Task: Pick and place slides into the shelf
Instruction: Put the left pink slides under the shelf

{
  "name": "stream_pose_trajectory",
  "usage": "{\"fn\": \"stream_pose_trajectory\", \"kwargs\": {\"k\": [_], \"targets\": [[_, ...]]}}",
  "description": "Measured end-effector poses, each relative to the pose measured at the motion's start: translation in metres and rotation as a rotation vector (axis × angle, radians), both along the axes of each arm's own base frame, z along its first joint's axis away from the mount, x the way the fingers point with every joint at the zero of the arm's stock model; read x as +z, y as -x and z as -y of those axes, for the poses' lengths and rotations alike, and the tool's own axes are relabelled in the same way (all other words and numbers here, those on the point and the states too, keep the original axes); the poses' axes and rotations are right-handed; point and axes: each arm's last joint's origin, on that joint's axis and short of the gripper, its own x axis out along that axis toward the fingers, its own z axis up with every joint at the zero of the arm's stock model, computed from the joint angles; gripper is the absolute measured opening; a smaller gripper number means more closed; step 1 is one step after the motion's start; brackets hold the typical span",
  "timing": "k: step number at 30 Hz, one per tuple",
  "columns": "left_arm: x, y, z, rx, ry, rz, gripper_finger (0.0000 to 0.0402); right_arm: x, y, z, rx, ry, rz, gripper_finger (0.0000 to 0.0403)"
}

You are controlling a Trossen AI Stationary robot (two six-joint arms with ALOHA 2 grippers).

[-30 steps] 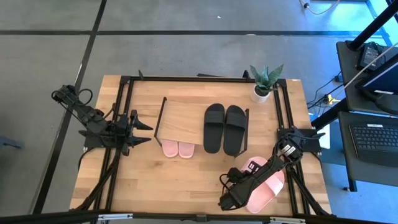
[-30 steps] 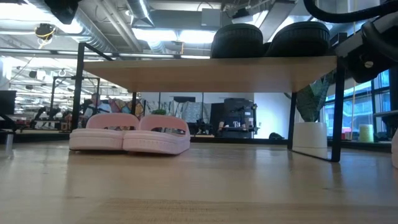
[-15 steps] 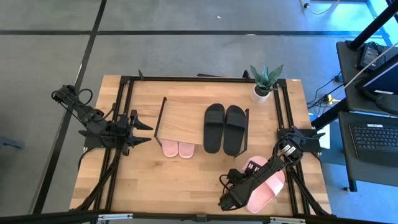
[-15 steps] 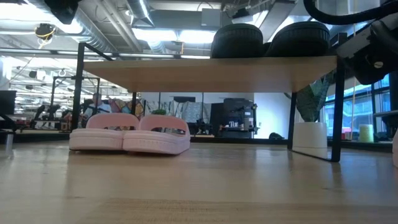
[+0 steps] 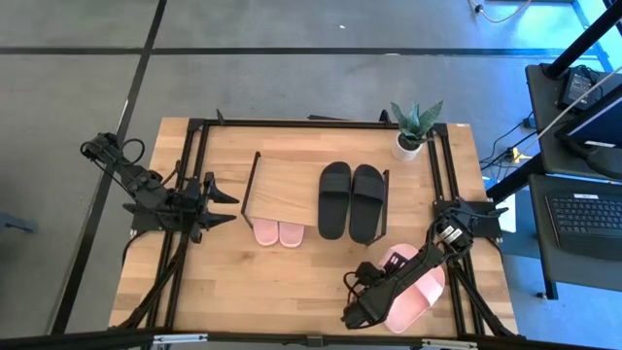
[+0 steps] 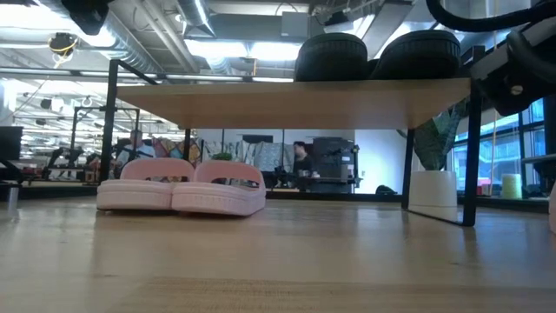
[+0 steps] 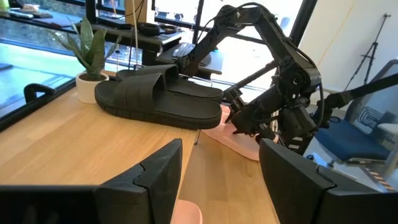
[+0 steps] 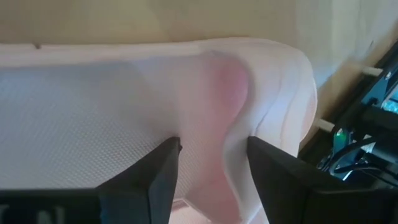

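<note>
I have the right claw [image 8: 208,168] down at the near right corner of the worktop [image 5: 301,277], right on the loose pink slides [image 5: 418,287] lying there. In the right wrist view its two dark fingers [image 8: 155,177] straddle the raised pink strap, one on each side; they look parted around it, but I cannot tell whether they are pinching it or standing clear of it. The left claw [image 7: 221,186] waits at the left side of the worktop, just beside the shelf [image 5: 287,185], with its fingers spread wide and nothing between them. On the shelf's light wood top board, at its right end, sits the black pair of slides [image 5: 350,199], side by side and touching, toes toward the far edge. The second pink pair [image 5: 278,233] stands on the worktop under the shelf's left half, sticking out past the board's near edge in the high view; in the low view these two are pressed together beneath the board. A potted plant [image 5: 413,131] stands at the far right corner, just beyond the shelf. In the low view, people show far back in the room behind the worktop.
</note>
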Motion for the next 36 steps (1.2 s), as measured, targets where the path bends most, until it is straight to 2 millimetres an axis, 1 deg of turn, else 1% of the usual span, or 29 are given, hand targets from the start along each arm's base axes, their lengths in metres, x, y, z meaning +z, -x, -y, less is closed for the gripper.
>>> {"fn": "stream_pose_trajectory", "kwargs": {"k": [14,27,36], "targets": [[0.0,0.0,0.0,0.001,0.006,0.0,0.0205,0.0,0.001,0.001,-0.004,0.011,0.0,0.0193],[0.0,0.0,0.0,0.001,0.005,0.0,0.0205,0.002,-0.001,0.0,0.03,-0.018,-0.012,0.0193],[0.0,0.0,0.0,0.014,0.002,-0.003,0.0205,0.018,0.0,0.001,0.017,-0.047,0.034,0.0193]]}}
